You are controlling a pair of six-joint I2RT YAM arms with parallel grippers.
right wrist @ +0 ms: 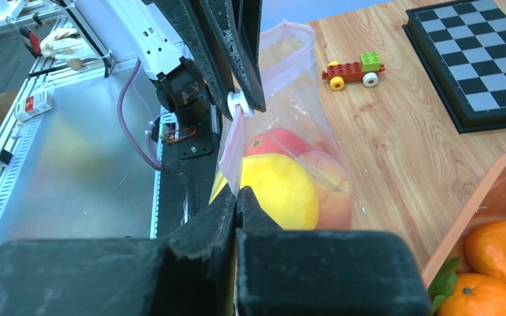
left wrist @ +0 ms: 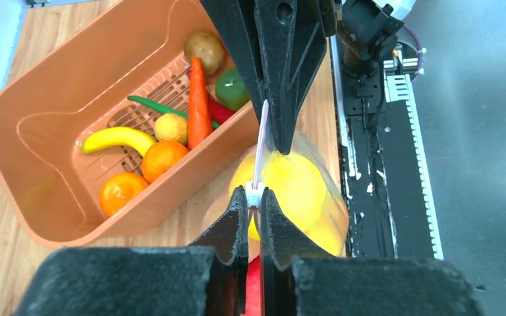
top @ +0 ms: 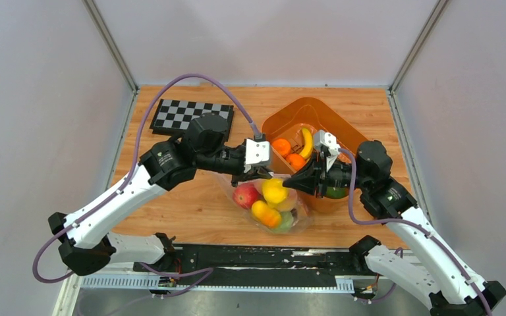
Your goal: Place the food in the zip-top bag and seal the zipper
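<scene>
The zip-top bag (top: 301, 210) hangs upright between both grippers, its bottom on the table. Inside are a red apple (top: 245, 195), a yellow fruit (top: 275, 191) and a peach (top: 267, 214). My left gripper (left wrist: 255, 195) is shut on the white slider of the zipper (left wrist: 261, 141) at one end of the mouth. My right gripper (right wrist: 236, 191) is shut on the zipper edge close to the slider, with the yellow fruit (right wrist: 280, 187) just behind it. In the top view the left gripper (top: 259, 176) and the right gripper (top: 293, 182) face each other closely.
An orange tub (top: 303, 108) right behind the bag holds oranges, a banana, a carrot and other toy food. A checkerboard (top: 191, 115) lies at the back left. A small block car (right wrist: 352, 68) sits on the wood. The black rail (top: 257, 258) runs along the near edge.
</scene>
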